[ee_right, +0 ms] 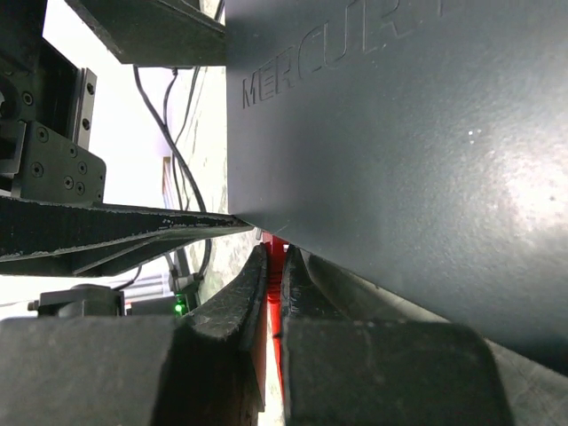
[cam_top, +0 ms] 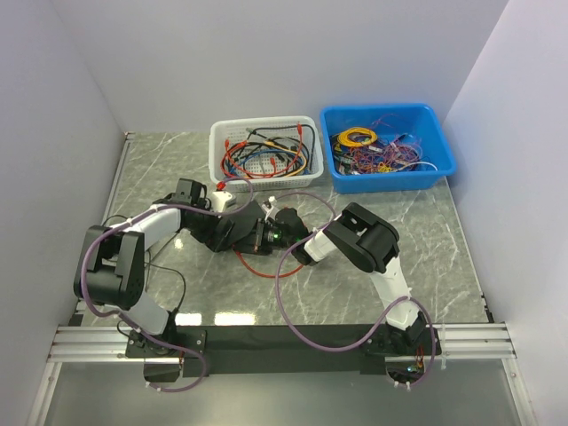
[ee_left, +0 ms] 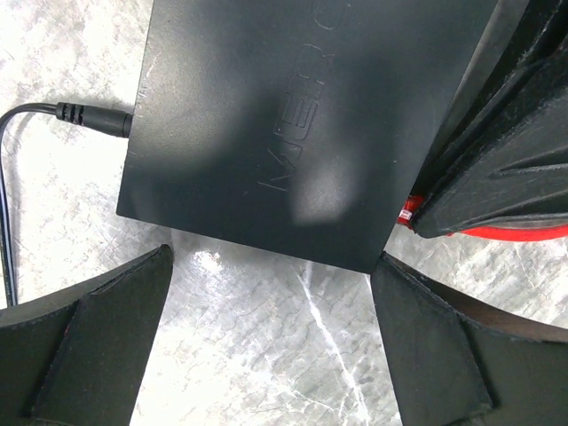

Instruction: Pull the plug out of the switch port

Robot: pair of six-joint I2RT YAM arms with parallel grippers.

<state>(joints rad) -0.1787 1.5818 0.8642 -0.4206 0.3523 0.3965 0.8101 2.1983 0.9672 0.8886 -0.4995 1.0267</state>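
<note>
The switch [ee_left: 293, 124] is a flat matte-black box lying on the marble table; it also shows in the top view [cam_top: 241, 234] and the right wrist view [ee_right: 399, 133]. A red plug [ee_right: 276, 262] sits in a port on its edge, and its tip shows in the left wrist view [ee_left: 406, 213]. My right gripper [ee_right: 276, 266] is shut on this plug, right against the switch; it also shows in the top view [cam_top: 269, 234]. My left gripper [ee_left: 271, 259] is open at the switch's edge near the plug, its right finger [ee_left: 426, 337] at the box's corner.
A black power cable [ee_left: 89, 117] plugs into the switch's side. The red cable [cam_top: 257, 269] loops on the table in front. A white mesh basket [cam_top: 264, 149] and a blue bin [cam_top: 388, 146], both full of cables, stand at the back.
</note>
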